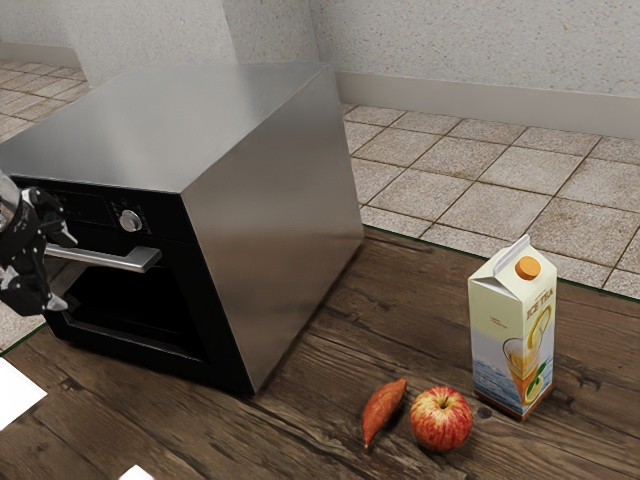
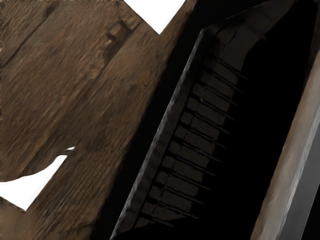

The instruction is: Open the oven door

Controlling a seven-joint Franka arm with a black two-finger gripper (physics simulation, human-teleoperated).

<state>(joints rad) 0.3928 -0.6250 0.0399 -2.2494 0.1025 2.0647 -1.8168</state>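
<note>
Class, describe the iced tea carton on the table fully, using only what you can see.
The iced tea carton is tall and cream-coloured, apparently cardboard, with a folded gable top and an orange cap in place. Its print shows lettering, a drink in a glass, fruit and a blue band low down. It stands upright on the wooden table, beside the apple, toward the exterior view's right.

Soft light, pale sheen on the steel oven [image 1: 190,125], near-black interior [image 1: 125,305], dim wrist view

Black two-finger gripper [image 1: 64,271] at the exterior view's left edge, fingers standing well apart, one above the other, tips directed toward the exterior view's right, pale wrist section [image 1: 8,203] partly cut off.
</note>
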